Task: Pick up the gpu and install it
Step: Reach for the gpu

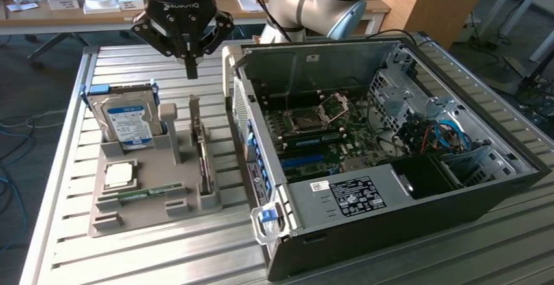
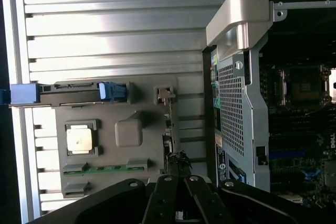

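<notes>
GPU (image 1: 202, 158) vs computer case (image 1: 390, 233): the GPU stands on edge in a slot of the grey tray, just beside the open case's near wall. Biggest worry, as I judge it: a lift that swings toward the case knocks the card's bracket on that wall.
Tray (image 1: 143, 217): it rests on the slatted table, and I cannot tell whether it is fixed down. If the GPU binds in its slot, the tray may come up with it and spill its parts.
Hard drive (image 1: 128, 119): it sits upright in the tray, apart from the GPU. A wide approach from that side could clip it.
Gripper (image 1: 191, 67): fingers pressed together, holding nothing, hovering above the tray roughly over the GPU's line and clear of it. Going down like this, the tips would strike the card's top edge rather than straddle it.
RAM stick (image 1: 143, 193): it stands on its long edge near the GPU's slot. Least risk, and disturbed only if the tray jolts.
</notes>
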### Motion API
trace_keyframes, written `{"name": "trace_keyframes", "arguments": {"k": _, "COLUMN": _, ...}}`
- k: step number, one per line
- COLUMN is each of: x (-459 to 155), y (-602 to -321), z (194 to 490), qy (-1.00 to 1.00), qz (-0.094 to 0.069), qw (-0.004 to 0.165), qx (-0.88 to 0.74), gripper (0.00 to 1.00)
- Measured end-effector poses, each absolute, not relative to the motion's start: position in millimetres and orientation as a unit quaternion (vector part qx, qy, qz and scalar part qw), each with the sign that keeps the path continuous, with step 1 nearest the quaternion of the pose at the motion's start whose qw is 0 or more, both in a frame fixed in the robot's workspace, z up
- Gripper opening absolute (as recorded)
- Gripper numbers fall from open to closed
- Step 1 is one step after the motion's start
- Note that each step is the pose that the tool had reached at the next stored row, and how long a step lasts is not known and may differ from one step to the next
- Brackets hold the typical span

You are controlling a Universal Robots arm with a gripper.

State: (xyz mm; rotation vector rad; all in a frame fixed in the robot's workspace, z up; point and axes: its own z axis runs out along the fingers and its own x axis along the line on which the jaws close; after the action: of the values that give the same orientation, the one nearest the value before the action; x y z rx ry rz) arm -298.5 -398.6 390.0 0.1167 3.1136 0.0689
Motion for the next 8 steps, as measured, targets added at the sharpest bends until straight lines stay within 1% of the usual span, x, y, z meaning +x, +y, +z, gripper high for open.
{"name": "trace_keyframes", "arguments": {"k": 8, "x": -300.1, "y": -404.3, "z": 390.0, "qy": 0.999, "qz": 0.022, "qw": 0.012, "qx": 0.037, "gripper": 0.11}}
